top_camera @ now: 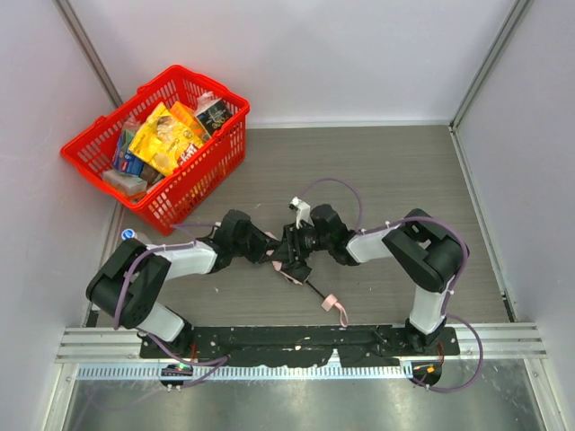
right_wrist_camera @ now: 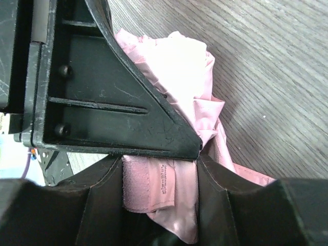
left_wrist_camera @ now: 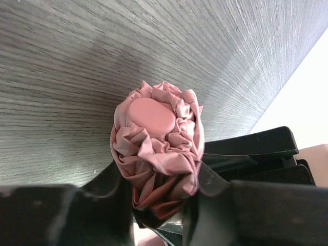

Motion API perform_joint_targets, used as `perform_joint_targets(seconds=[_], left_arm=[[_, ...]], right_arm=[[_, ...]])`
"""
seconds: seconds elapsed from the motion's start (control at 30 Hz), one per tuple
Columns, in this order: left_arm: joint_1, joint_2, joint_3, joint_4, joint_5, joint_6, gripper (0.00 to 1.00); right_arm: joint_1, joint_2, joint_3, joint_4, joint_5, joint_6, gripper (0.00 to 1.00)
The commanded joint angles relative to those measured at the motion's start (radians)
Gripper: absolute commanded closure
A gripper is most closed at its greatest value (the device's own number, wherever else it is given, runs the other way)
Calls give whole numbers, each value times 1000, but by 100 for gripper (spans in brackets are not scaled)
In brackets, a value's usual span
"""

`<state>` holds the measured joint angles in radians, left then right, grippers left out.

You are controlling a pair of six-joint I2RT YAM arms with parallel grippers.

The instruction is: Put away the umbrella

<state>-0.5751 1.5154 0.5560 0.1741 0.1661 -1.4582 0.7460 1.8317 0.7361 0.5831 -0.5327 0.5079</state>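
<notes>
The left pincer [left_wrist_camera: 159,180] clamps the umbrella [left_wrist_camera: 154,138] at its bunched cap end. The right pincer [right_wrist_camera: 160,177] grips loose cloth and the closing strap [right_wrist_camera: 146,185]. The fabric looks soft, light and probably slippery, so it should crumple and slide. The stiff black shaft [top_camera: 314,289] and handle [top_camera: 330,301] offer surer holds. The umbrella lies mid-surface, toward the near edge.
</notes>
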Motion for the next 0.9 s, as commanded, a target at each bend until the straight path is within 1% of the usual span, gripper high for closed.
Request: perform_joint_targets(seconds=[0.0, 0.03, 0.07, 0.1, 0.17, 0.2, 0.23, 0.27, 0.3, 0.33, 0.43, 0.5, 0.63, 0.73, 0.8, 0.87], left_arm=[[0, 0, -37, 1, -37, 74, 94], [-2, -7, -39, -1, -42, 79, 98], [-2, -15, -44, -2, -48, 81, 100], [-2, -23, -47, 1, -53, 79, 100], [-2, -37, -50, -1, -56, 82, 100], [-2, -43, -50, -1, -57, 79, 100], [-2, -49, -53, 4, -56, 82, 100], [-2, -53, -48, 8, -54, 84, 100], [0, -61, -48, 5, -54, 85, 100], [0, -64, -45, 5, -54, 87, 100], [1, -75, -30, -27, -59, 94, 100], [0, -73, -22, -50, -63, 101, 100], [1, -51, -16, -79, -62, 96, 100], [0, -34, -16, -81, -62, 91, 100], [0, -21, -15, -94, -63, 85, 100], [0, -8, 1, -142, -68, 79, 100]], right_arm=[[19, -114, 46, 54, -109, -57, 99], [21, -123, 51, 35, -86, -71, 99], [21, -130, 52, -17, -66, -87, 92], [23, -143, 58, -52, -29, -95, 88], [19, -161, 60, -109, 8, -120, 75], [19, -170, 56, -139, 29, -118, 66], [18, -196, 42, -144, 52, -117, 61], [19, -207, 33, -150, 65, -111, 51], [19, -241, 22, -158, 106, -100, 47], [18, -253, 19, -181, 115, -100, 40], [19, -313, 37, -299, 166, -144, 32], [21, -339, 57, -373, 206, -192, 30], [27, -356, 88, -437, 246, -259, 28], [87, -335, 135, -485, 315, -314, 28], [137, -315, 157, -496, 387, -344, 27], [191, -296, 166, -496, 477, -376, 28]])
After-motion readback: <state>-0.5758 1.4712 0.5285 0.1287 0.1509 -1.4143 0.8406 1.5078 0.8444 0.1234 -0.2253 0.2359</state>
